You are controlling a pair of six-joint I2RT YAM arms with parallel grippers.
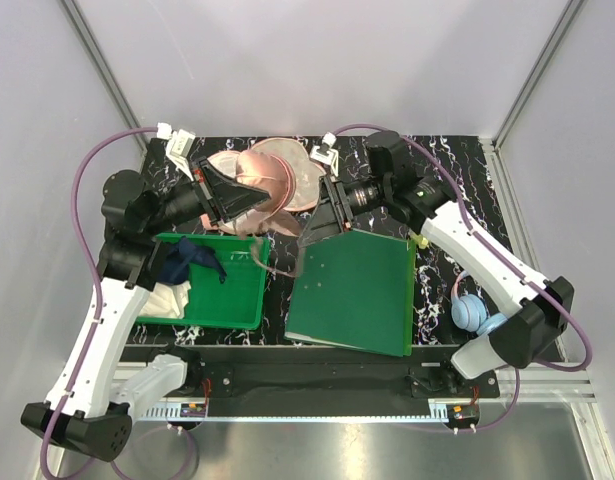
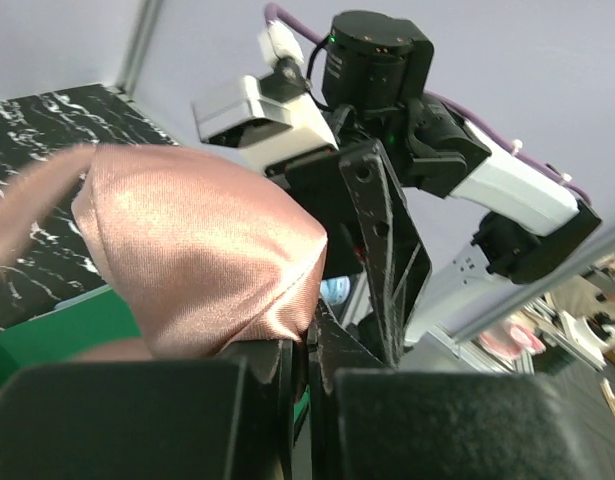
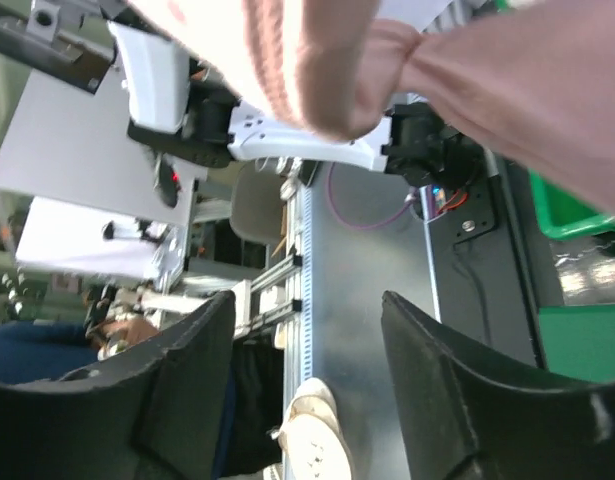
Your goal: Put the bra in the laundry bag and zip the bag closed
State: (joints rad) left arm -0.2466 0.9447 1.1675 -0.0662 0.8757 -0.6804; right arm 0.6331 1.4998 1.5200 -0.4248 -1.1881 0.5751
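The left claw [image 2: 305, 372] is clamping shut on the edge of the bra [image 2: 197, 260]. The shiny salmon cup is bulging up out of its closed jaws. The claw is holding the garment lifted above the table [image 1: 457, 180] near the middle of the far edge, probably so the soft cup is hanging free rather than dragging over the marbled top. A thin strap [image 1: 257, 250] is dangling over the far right corner of the green bin [image 1: 237, 322]. The laundry bag [image 1: 275, 168] is lying at the far edge of the table, about midway along it, just behind the raised bra; from above I cannot tell whether its mouth is gaping. The right claw [image 3: 307, 310] is standing open with nothing between its fingers, while pink fabric is hanging just beyond its tips. It is hovering over the far left corner of the flat green panel [image 1: 357, 295], seemingly placed to catch the bra's other side or to steady the bag. Judging from this, the bra is not yet lying inside the bag, and the zipping is yet to come.
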